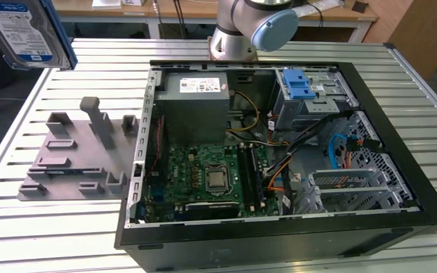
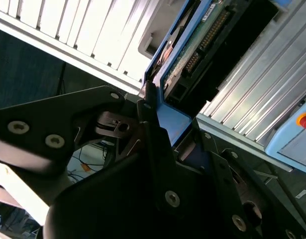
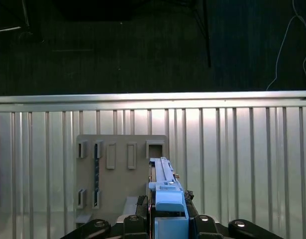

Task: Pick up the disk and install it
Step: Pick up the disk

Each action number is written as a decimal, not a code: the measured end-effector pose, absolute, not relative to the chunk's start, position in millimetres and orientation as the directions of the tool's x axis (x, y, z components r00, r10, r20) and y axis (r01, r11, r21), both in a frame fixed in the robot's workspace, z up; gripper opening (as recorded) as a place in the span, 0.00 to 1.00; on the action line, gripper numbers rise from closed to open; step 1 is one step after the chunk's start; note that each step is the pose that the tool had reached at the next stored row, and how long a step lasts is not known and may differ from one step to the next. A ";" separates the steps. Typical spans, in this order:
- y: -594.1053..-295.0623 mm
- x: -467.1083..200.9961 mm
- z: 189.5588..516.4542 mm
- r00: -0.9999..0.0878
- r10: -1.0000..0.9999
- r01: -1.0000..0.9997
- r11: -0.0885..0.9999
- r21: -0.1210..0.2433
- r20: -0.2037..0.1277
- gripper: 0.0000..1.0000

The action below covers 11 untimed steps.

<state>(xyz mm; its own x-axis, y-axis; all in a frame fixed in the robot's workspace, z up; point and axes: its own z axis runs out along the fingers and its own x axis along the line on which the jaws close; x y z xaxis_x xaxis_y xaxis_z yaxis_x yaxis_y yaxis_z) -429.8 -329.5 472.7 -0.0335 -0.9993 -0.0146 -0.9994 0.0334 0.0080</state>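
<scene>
Disk (image 1: pixel 25 28) sits clamped by its blue bracket in the gripper (image 3: pixel 168 211), aloft over the grey fixture (image 3: pixel 120 169) near the worktop's (image 1: pixel 59 233) edge. Carry stage, I'd say; seating it demands squaring to the drive cage (image 1: pixel 309 94).

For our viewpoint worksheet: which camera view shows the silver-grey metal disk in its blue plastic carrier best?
The exterior view: the silver-grey metal disk shows its broad labelled face. The second wrist view shows its circuit-board side; the first wrist view shows it edge-on.
</scene>
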 end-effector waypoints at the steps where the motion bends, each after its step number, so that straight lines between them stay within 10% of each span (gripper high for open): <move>1: -329.5 -429.8 474.8 -0.033 -0.999 -0.999 0.033 0.008 -0.015 0.36; 11: -329.5 -429.8 498.8 -0.033 -0.999 -0.999 0.033 0.008 -0.014 0.36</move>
<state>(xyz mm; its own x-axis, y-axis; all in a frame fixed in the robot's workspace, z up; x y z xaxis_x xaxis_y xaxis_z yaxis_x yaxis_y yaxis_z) -429.8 -329.5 498.8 -0.0334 -0.9993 -0.0145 -0.9994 0.0333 0.0081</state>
